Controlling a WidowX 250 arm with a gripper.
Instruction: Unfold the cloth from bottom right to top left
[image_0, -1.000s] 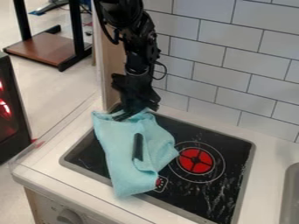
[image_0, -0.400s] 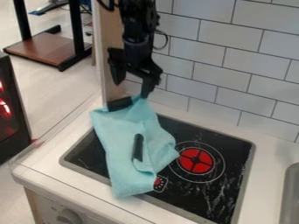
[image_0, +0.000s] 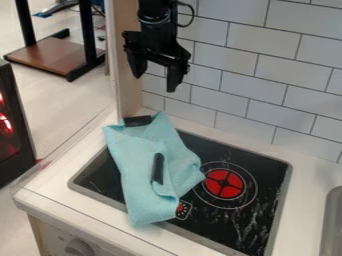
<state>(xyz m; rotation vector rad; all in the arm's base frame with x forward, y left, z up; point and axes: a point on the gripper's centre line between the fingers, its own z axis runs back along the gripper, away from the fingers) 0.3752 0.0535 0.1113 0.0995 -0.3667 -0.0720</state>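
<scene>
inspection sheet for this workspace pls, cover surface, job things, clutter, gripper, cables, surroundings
surface: black stovetop with pale smudges, red burner, set in a white counter
job's things: light blue cloth, still partly folded and creased, lying across the stovetop's left side
clutter: two black strips, one at the cloth's top edge, one mid-cloth; whether attached, cannot tell
gripper: open, above the cloth, not touching it
cables: black loop beside the arm
surroundings: tiled wall, sink edge, dark stand
</scene>
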